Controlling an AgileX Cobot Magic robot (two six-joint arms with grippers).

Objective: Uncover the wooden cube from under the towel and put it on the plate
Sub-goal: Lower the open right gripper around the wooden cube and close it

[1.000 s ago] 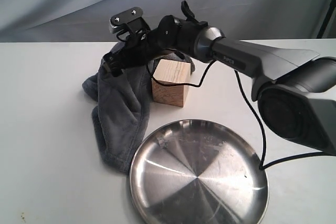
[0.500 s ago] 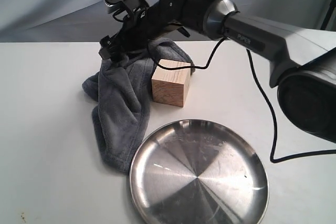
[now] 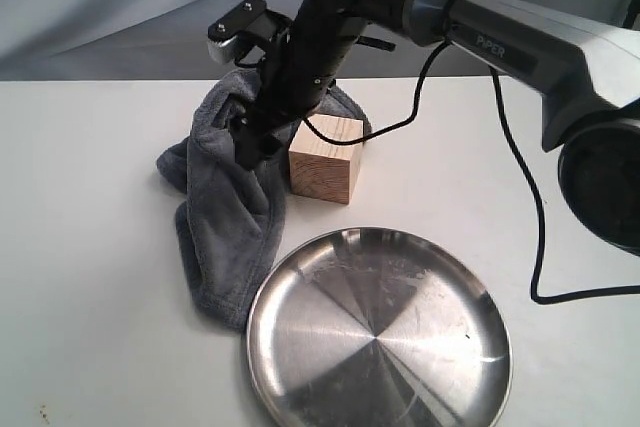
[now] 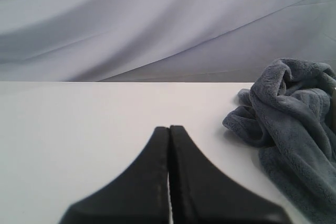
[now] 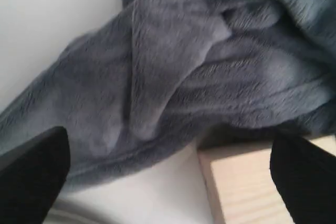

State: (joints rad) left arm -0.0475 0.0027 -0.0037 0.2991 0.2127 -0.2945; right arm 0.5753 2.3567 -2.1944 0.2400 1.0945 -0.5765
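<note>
The wooden cube (image 3: 325, 159) stands bare on the white table, just beyond the steel plate (image 3: 262, 292). The grey-blue towel (image 3: 225, 217) lies bunched to its left and wraps behind it. My right gripper (image 3: 248, 147) points down over the towel's fold right beside the cube's left face. In the right wrist view that gripper (image 5: 169, 142) is open, its fingers wide apart, with the towel (image 5: 199, 66) and a corner of the cube (image 5: 247, 182) below and nothing held. My left gripper (image 4: 169, 129) is shut and empty, well above the table, with the towel (image 4: 294, 129) off to one side.
The plate (image 3: 380, 332) holds nothing and sits near the table's front edge. A black cable (image 3: 520, 197) hangs from the right arm down to the table right of the plate. A grey cloth backdrop (image 3: 120, 7) closes off the rear.
The right arm has risen and its wrist has swung from pointing left over the towel's top to pointing down beside the cube. Towel, cube and plate have stayed in place.
</note>
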